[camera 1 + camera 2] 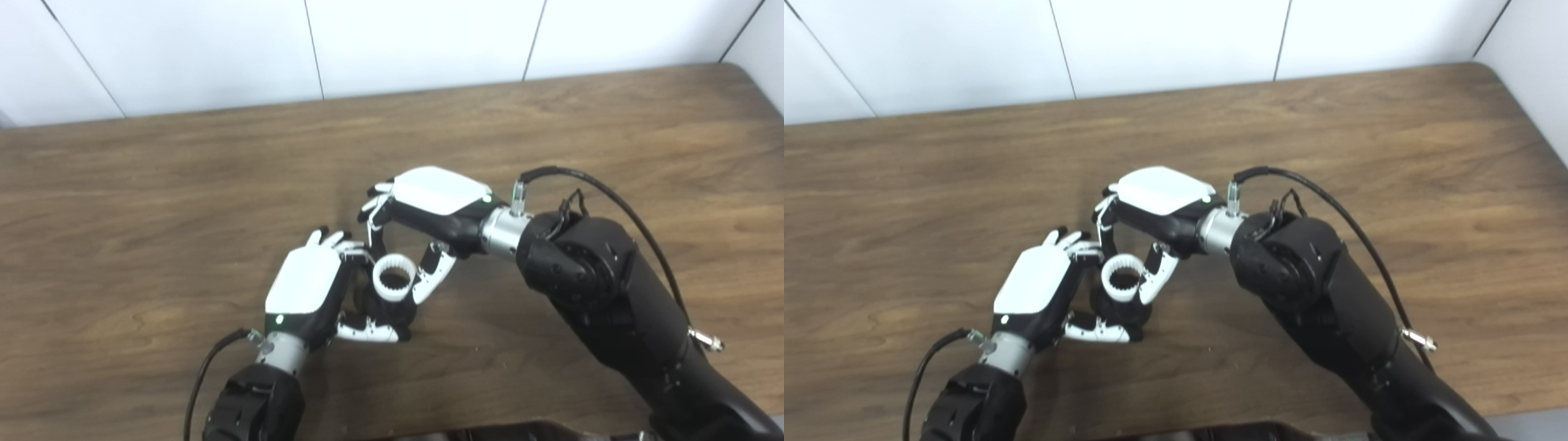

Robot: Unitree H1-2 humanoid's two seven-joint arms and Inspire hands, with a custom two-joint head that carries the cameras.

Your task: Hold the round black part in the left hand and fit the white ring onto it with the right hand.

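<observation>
We see a white ring, toothed on its inner face, sitting on top of a round black part just below the middle of the view. The ring lies nearly flat, its opening facing up toward us, which suggests it is being lined up over the part, or pressed down onto it; we cannot tell whether it is fully seated.

The right hand reaches in from 3 o'clock and arches over the ring. Its fingers come down at the ring's 11 o'clock side and its thumb at the 3 o'clock side, pinching the ring across its width. We judge this grip is chosen to keep the ring level as it goes on.

The left hand comes up from 7 o'clock. It is closed around the black part, palm at the part's 9 o'clock side and thumb curling under at 6 o'clock. That hold appears to steady the part from below and leaves its top free for the ring.

Both hands hover low over a brown wooden table, with a white wall behind at 12 o'clock.
</observation>
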